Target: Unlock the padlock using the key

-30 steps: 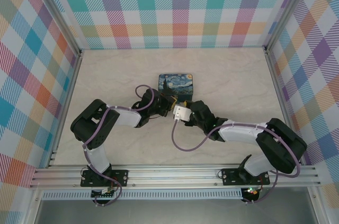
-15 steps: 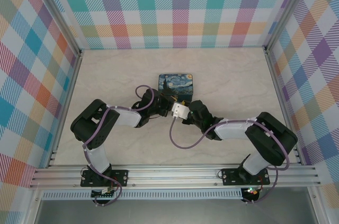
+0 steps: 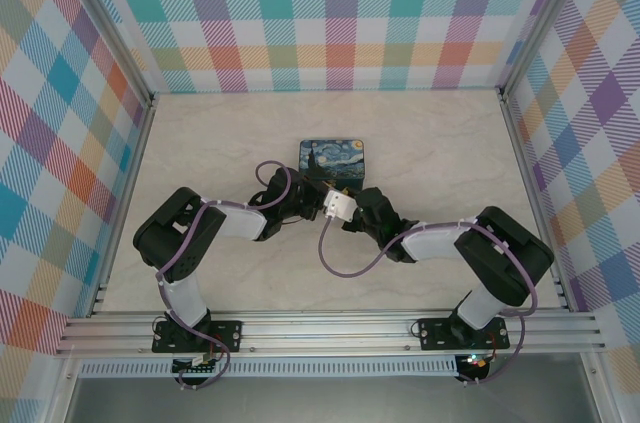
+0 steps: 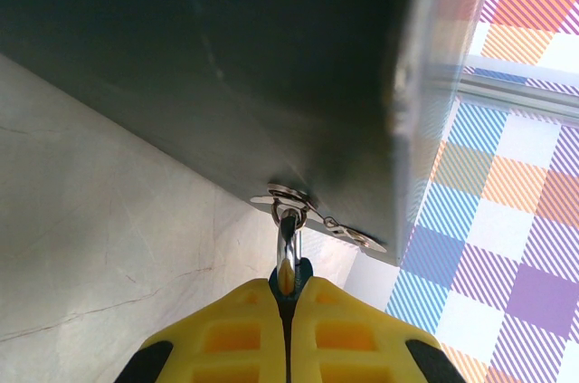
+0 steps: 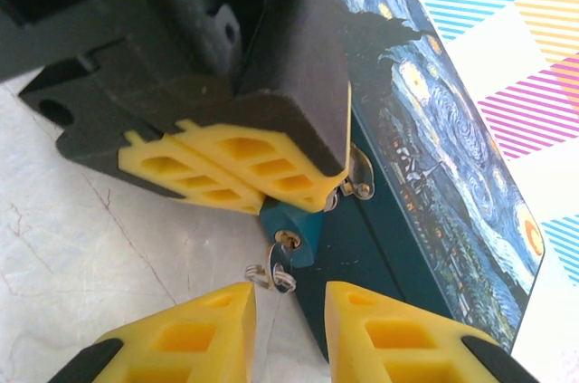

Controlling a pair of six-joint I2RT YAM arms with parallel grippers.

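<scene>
Padlock [image 5: 291,231] hooked on painted tin [image 5: 434,157]
It is clenched by the left tool [image 4: 288,294]; the right tool [image 5: 289,315] is seen released just beside it.

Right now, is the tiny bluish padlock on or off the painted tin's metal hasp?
On: the padlock's thin shackle passes through the hasp ring on the tin, and the left gripper is shut on it.

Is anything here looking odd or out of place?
Nothing spilled or broken. One oddity: the key seems to dangle from the padlock unheld, while the left pincer clamps the padlock and the right pincer gapes open.
</scene>
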